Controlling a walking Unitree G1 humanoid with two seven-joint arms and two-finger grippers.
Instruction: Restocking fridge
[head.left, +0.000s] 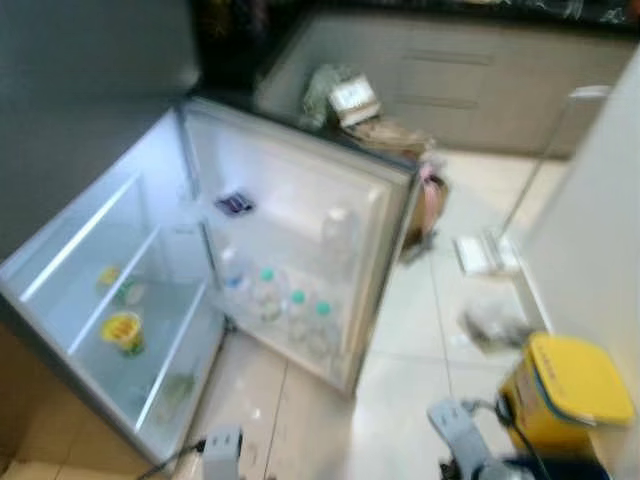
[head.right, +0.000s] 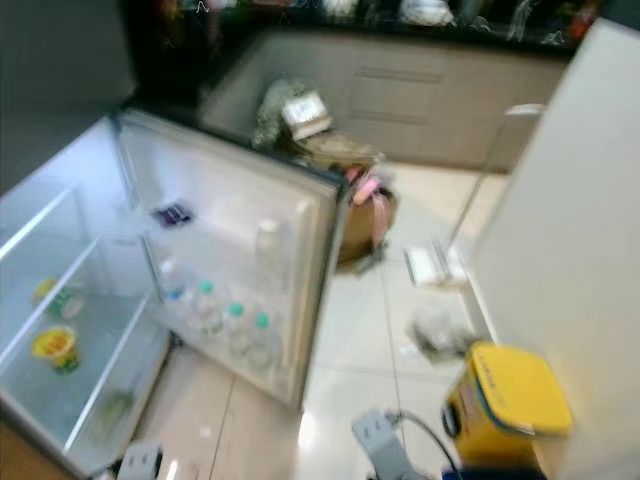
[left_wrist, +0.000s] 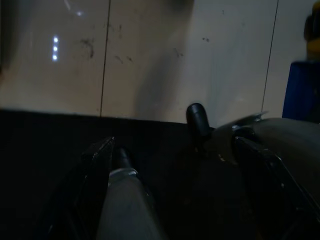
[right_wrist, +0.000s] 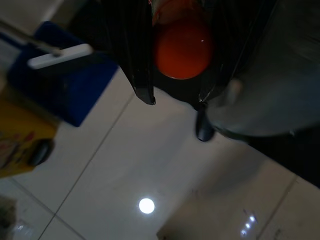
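Blur: both eye views are smeared, so we cannot read any labels in the fridge (head.left: 130, 270)
Fridge: it stands open, door (head.left: 300, 240) swung wide toward the tiled floor (head.left: 400, 350)
Door shelf: four bottles (head.left: 290, 310) stand upright, caps up, in the lower rack
Inside shelves: a yellow cup (head.left: 123, 330) sits on the middle shelf; other items are too blurred to name
Right gripper (right_wrist: 175, 65): fingers pinch an orange round-ended object (right_wrist: 182, 47), cut off by the frame, its axis unclear
Left gripper (left_wrist: 175, 165): dark, we cannot tell its fingers' state
Right of fridge: a yellow box (head.left: 565, 390) at a white wall
Open room: bare tiles between door and box
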